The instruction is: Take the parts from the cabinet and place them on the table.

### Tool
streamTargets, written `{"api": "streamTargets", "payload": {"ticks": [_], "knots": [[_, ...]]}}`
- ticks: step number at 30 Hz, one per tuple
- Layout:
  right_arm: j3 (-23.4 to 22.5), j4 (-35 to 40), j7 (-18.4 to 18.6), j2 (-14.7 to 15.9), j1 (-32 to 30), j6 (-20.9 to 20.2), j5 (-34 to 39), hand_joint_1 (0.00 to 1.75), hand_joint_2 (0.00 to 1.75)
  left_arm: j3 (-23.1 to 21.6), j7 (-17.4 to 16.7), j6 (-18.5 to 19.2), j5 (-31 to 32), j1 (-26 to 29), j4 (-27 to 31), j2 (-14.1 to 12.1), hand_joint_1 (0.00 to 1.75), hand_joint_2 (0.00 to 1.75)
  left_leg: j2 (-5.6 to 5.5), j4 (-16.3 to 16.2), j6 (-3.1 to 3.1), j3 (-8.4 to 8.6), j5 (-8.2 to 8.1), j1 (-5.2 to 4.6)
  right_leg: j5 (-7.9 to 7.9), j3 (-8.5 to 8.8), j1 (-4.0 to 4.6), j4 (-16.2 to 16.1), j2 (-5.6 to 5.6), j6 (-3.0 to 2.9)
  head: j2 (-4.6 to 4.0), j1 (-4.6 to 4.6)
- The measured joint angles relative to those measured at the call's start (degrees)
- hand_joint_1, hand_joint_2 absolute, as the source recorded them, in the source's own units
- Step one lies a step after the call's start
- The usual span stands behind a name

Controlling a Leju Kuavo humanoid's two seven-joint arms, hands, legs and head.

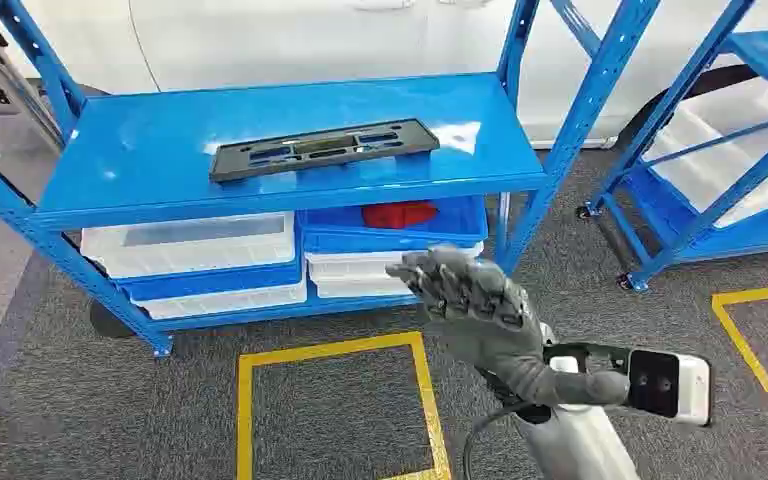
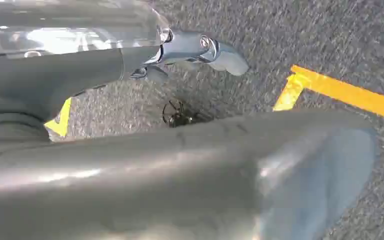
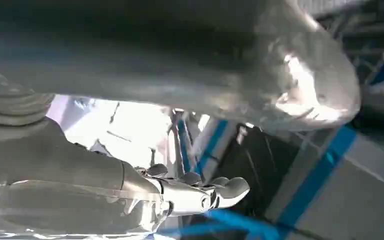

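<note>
While our right hand (image 1: 470, 295) hovers empty with fingers spread before the blue metal shelf rack (image 1: 290, 190), the long black plastic part (image 1: 323, 149) lies flat on its top shelf. Below sit a red object (image 1: 400, 213) in a blue bin (image 1: 395, 235) and white bins (image 1: 195, 243). Our left hand (image 2: 190, 50) hangs over grey carpet (image 2: 280, 35), holding nothing, fingers loosely extended.

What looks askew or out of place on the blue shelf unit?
The black flat part lies slightly slanted on the top shelf, not square to its edge. Below, a red item sits in one blue bin. Nothing looks spilled or damaged.
</note>
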State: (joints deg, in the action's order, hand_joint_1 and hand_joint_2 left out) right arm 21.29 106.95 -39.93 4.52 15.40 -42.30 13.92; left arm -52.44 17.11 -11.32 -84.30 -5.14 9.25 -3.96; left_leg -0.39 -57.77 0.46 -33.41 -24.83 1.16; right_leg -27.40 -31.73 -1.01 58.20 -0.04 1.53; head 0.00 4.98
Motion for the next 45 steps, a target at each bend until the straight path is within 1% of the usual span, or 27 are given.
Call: {"api": "streamTargets", "payload": {"ticks": [1,4,5,6,7,9,10,11,14,15,16,19,20,22,23,24,25,27,31,32,34,35,36,37,40,44,45], "knots": [[-0.42,0.7,-0.02,0.0,-0.99,-0.72,-0.35,0.0,0.0,-0.07,0.02,-0.02,0.0,-0.02,0.0,0.0,0.0,0.0,0.01,0.03,0.31,0.12,-0.14,-0.05,-1.22,-0.87,0.02,2.03,0.02,0.06,0.0,0.0],[-1.55,2.03,-0.02,-0.04,-3.57,-1.73,-0.87,0.0,0.0,-0.22,0.02,-0.02,0.0,-0.06,-0.02,-0.02,0.0,0.0,0.08,0.0,0.88,0.2,-0.43,-0.38,-6.92,-8.22,0.14,15.52,0.03,0.18,0.0,0.0],[-1.88,2.18,-0.02,-0.09,-4.31,-2.32,-1.16,0.0,0.0,-0.24,0.0,-0.04,0.0,-0.03,-0.04,-0.02,0.0,0.0,0.08,-0.02,1.01,0.3,-0.53,-0.55,-7.07,-9.9,0.15,18.11,0.03,0.12,0.0,0.0],[-2.32,2.47,-0.02,-0.28,-5.18,-3.43,-1.86,0.0,0.0,-0.28,0.09,-0.02,0.0,0.01,-0.07,-0.02,0.0,0.0,0.06,-0.02,1.1,0.5,-0.66,-0.7,-5.8,-10.05,0.19,17.64,0.03,-0.07,0.0,0.0],[-3.04,3.08,-0.02,-0.77,-6.47,-4.7,-2.69,0.0,0.0,-0.33,0.33,-0.02,0.0,0.01,-0.07,0.02,0.0,0.0,-0.01,-0.02,1.17,0.77,-0.83,-0.82,-3.4,-8.81,0.3,14.55,0.03,-0.4,0.0,0.0],[-4.78,5.41,-0.04,-2.6,-10.03,-7.42,-4.56,0.0,0.0,-0.44,0.81,0.13,0.0,0.09,-0.07,0.28,0.0,0.0,-0.33,0.0,1.1,1.5,-1.26,-1.04,1.85,-4.28,0.77,4.86,0.02,-1.49,0.0,0.0],[-5.47,6.41,-0.04,-3.39,-11.55,-8.31,-5.18,0.0,0.0,-0.48,0.87,0.15,0.0,0.21,-0.07,0.61,0.0,0.0,-0.4,0.0,1.0,1.64,-1.46,-1.04,2.58,-2.82,1.06,1.23,-0.1,-2.23,0.0,0.0],[-6.01,7.32,-0.02,-4.2,-12.83,-9.0,-5.73,0.0,0.0,-0.55,0.92,0.15,0.0,0.25,-0.07,0.7,0.0,0.0,-0.47,-0.31,0.53,1.54,-1.81,-1.52,2.09,-2.31,1.15,0.13,-0.21,-2.18,0.0,0.0],[-8.11,9.7,-0.11,-6.32,-16.27,-10.51,-6.67,0.0,0.0,-1.03,0.87,0.15,0.0,0.44,-0.11,0.74,0.0,0.0,-0.15,0.21,-0.35,1.91,-2.02,-1.14,1.95,-2.24,1.48,0.04,0.17,-2.54,0.0,0.0],[-8.7,10.37,-0.11,-7.07,-17.04,-10.58,-6.93,0.0,0.0,-1.29,0.83,0.15,0.0,0.35,-0.11,0.76,0.0,0.0,-0.01,0.07,-0.68,1.96,-2.38,-1.46,2.31,-1.66,0.53,-0.85,0.16,-2.8,0.0,0.0],[-8.98,10.77,-0.11,-7.59,-17.47,-10.33,-7.12,0.0,0.0,-1.46,0.79,0.15,0.0,0.38,-0.15,0.76,0.0,0.0,0.03,-1.02,-0.94,1.88,-3.02,-1.26,2.3,-1.2,0.71,-1.23,0.11,-2.84,0.0,0.0],[-9.51,11.21,-0.06,-8.68,-18.8,-7.62,-8.39,0.0,0.0,-2.01,0.52,0.15,0.0,0.17,-0.24,0.81,0.0,0.0,0.04,-13.79,-1.92,-4.41,-9.13,-0.58,1.91,-0.72,0.69,-1.25,-0.02,-3.28,0.0,0.0],[-9.53,11.19,-0.02,-8.68,-19.23,-5.91,-8.72,0.0,0.0,-2.16,0.46,0.15,0.0,0.3,-0.28,0.81,0.0,0.0,0.05,-16.75,-2.16,-6.09,-9.69,-0.46,1.78,-0.65,0.68,-1.19,-0.01,-3.28,0.0,0.0],[-9.48,11.06,-0.02,-8.66,-19.75,-2.11,-10.1,0.0,0.0,-2.45,0.46,0.15,0.02,0.39,-0.42,0.79,0.0,0.0,0.05,-15.11,-2.4,-5.88,-7.08,-0.2,1.46,-0.29,0.58,-1.11,0.1,-3.11,0.0,0.0],[-9.48,10.84,-0.02,-8.66,-19.99,-0.36,-10.78,0.0,0.0,-2.6,0.46,0.15,0.0,0.34,-0.46,0.79,0.0,0.0,0.06,-10.46,-2.47,-3.86,-4.11,-0.04,1.23,0.03,0.51,-1.03,0.17,-2.9,0.0,0.0],[-9.48,10.58,0.0,-8.61,-20.14,1.32,-11.44,0.0,0.0,-2.75,0.48,0.15,0.0,0.31,-0.46,0.74,0.0,0.0,0.08,-5.32,-2.47,-1.49,-1.45,0.05,0.93,0.35,0.43,-0.91,0.18,-2.69,0.0,0.0],[-9.42,10.25,-0.02,-8.55,-20.19,3.77,-12.46,0.0,0.0,-2.86,0.57,0.17,0.02,0.3,-0.46,0.74,0.0,0.0,0.13,-0.95,-2.35,0.37,-0.31,0.12,0.6,0.55,0.41,-0.77,0.16,-2.32,0.0,0.0],[-8.96,8.55,0.02,-8.26,-20.16,9.26,-13.94,0.0,0.0,-3.21,0.63,0.55,0.02,0.11,-0.46,0.74,0.0,0.0,-0.06,-0.27,-1.12,0.81,-1.02,-0.35,0.4,0.37,0.76,-0.56,0.21,-1.65,0.0,0.0],[-8.13,4.98,2.26,-7.01,-18.98,16.91,-14.91,0.0,0.0,-3.8,0.63,1.18,0.07,0.09,-0.46,0.74,0.0,0.0,-0.02,0.21,0.24,1.16,-0.88,-0.23,-0.46,0.28,0.33,0.4,0.12,-0.4,0.0,0.0],[-7.98,4.23,3.0,-6.64,-18.2,19.18,-15.36,0.0,0.0,-4.11,0.59,1.2,0.09,0.0,-0.46,0.74,0.0,0.0,0.03,0.22,0.53,1.18,-0.97,-0.25,-2.09,-1.18,0.36,3.15,0.1,-0.16,0.0,0.0],[-7.58,1.59,3.98,-5.68,-16.47,22.56,-16.02,0.0,0.0,-4.68,0.5,1.2,0.11,-0.15,-0.46,0.63,0.0,0.0,0.13,0.2,0.93,1.19,-1.14,-0.41,-6.23,-6.26,0.25,12.69,0.09,0.17,0.0,0.0],[-7.52,0.31,4.13,-5.29,-15.96,23.11,-16.02,0.0,0.0,-4.74,0.5,1.2,0.11,-0.19,-0.46,0.61,0.0,0.0,0.12,0.18,1.04,1.22,-1.22,-0.49,-7.02,-8.28,0.23,16.18,0.09,0.23,0.0,0.0],[-7.43,-0.77,4.22,-4.96,-15.42,23.7,-16.0,0.0,0.0,-4.81,0.46,1.2,0.11,-0.13,-0.48,0.61,0.0,0.0,0.08,0.18,1.17,1.36,-1.33,-0.56,-6.56,-9.45,0.24,17.68,0.09,0.21,0.0,0.0],[-7.28,-1.95,4.24,-4.65,-14.77,24.13,-15.95,0.0,0.0,-4.94,0.46,1.25,0.11,-0.11,-0.48,0.61,0.0,0.0,-0.01,0.17,1.2,1.59,-1.48,-0.61,-4.56,-9.1,0.26,16.15,0.09,0.07,0.0,0.0],[-6.58,-4.42,4.33,-4.2,-12.22,25.18,-15.91,0.0,0.0,-5.25,0.46,1.29,0.11,-0.16,-0.48,0.66,0.0,0.0,-0.18,0.19,0.91,2.59,-2.15,-0.82,3.61,-3.47,0.59,2.45,0.1,-1.25,0.0,0.0],[-5.83,-6.8,5.01,-4.09,-10.45,26.27,-16.17,0.0,0.0,-5.44,0.46,1.29,0.11,-0.18,-0.48,0.74,0.0,0.0,-0.08,0.31,-0.38,2.49,-2.57,-0.84,2.27,-2.72,1.27,0.21,0.18,-1.89,0.0,0.0],[-5.7,-7.17,5.03,-4.09,-10.21,26.63,-16.17,0.0,0.0,-5.53,0.48,1.29,0.11,-0.26,-0.48,0.68,0.0,0.0,-0.05,0.42,-0.78,2.79,-2.76,-1.13,2.39,-2.38,0.85,-0.4,0.24,-2.24,0.0,0.0]]}}
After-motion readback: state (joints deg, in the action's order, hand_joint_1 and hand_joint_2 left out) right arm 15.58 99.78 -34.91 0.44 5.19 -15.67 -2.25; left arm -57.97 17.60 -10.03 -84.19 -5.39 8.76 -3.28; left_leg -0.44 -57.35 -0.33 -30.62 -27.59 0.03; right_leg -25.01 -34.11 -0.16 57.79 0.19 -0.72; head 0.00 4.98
